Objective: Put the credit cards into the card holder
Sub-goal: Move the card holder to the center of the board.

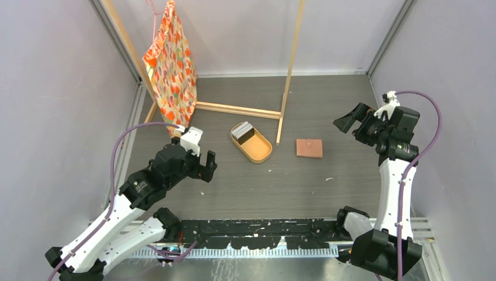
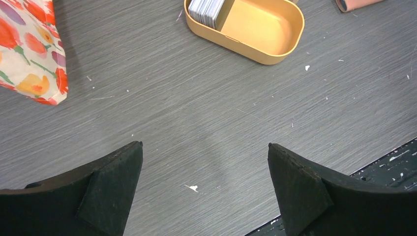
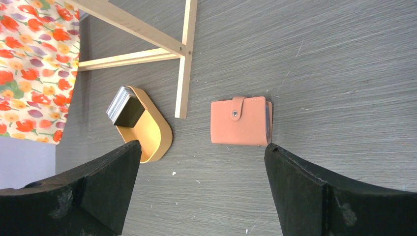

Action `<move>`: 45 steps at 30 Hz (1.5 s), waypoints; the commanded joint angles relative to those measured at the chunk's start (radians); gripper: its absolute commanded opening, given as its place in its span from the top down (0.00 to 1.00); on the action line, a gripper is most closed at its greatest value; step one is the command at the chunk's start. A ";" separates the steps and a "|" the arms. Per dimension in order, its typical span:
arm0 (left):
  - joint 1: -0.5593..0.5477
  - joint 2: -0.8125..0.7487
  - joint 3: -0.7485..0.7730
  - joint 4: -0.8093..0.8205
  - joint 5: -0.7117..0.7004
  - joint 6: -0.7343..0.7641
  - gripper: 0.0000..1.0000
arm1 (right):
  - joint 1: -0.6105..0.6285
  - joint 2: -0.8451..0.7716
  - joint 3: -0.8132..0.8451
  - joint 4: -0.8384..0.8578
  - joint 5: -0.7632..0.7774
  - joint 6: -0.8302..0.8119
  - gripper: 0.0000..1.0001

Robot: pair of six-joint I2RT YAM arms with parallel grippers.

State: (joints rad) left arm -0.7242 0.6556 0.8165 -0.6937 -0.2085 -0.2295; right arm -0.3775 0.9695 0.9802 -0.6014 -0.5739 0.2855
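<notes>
1. Black padded fingers (image 2: 110,191) fill the bottom of the left wrist view, spread wide with only bare grey table (image 2: 206,113) between them: the left gripper (image 1: 207,165) is released and carries nothing
2. Same story on the other side, where the right gripper (image 3: 201,147) has its jaws fully apart and nothing in them, and the top view shows it held up over the right part of the table, facing the middle
3. Now the credit cards (image 3: 120,104): they sit as one tight stack, standing on edge and packed into the far end of an oval tan tray (image 2: 290,29), while the rest of that tray shows only its bare floor
4. That tray lies near mid-table, ahead of the left gripper and well apart from its fingers
5. And the card holder (image 3: 238,123)? It lies flat on the table, folded closed, its small tab snapped across the front; neither gripper touches it
6. Between tray and card holder comes down the foot of a pale wooden frame (image 3: 184,73), the tray on its left, the card holder on its right, near but not touching
7. At the far left a floral cloth bag (image 1: 171,64), orange and red on white, hangs from the frame, its lower corner showing at the edge of the left wrist view
</notes>
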 commanded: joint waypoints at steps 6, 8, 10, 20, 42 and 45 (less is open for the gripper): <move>0.006 -0.031 -0.070 0.127 0.278 -0.263 0.02 | -0.005 0.028 0.026 0.052 -0.036 -0.002 0.00; 0.005 -0.019 -0.102 0.176 0.360 -0.353 0.06 | -0.005 0.021 0.006 0.070 -0.093 -0.027 0.00; -0.008 0.001 -0.115 0.201 0.413 -0.420 0.10 | -0.003 0.007 -0.024 0.109 -0.158 -0.055 0.00; -0.388 0.070 -0.265 0.563 0.037 -0.515 0.11 | 0.285 0.100 0.027 -0.107 -0.078 -0.583 0.00; -0.396 0.297 -0.418 0.979 -0.010 -0.679 0.07 | 0.586 0.624 0.160 0.058 0.543 -0.202 0.33; -0.396 0.288 -0.436 0.987 -0.022 -0.685 0.07 | 0.583 0.691 0.191 0.047 0.555 -0.180 0.50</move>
State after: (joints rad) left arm -1.1156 0.9699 0.4004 0.2241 -0.1894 -0.8913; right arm 0.2081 1.6066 1.1007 -0.5900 -0.0765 0.0303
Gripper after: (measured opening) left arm 0.931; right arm 0.621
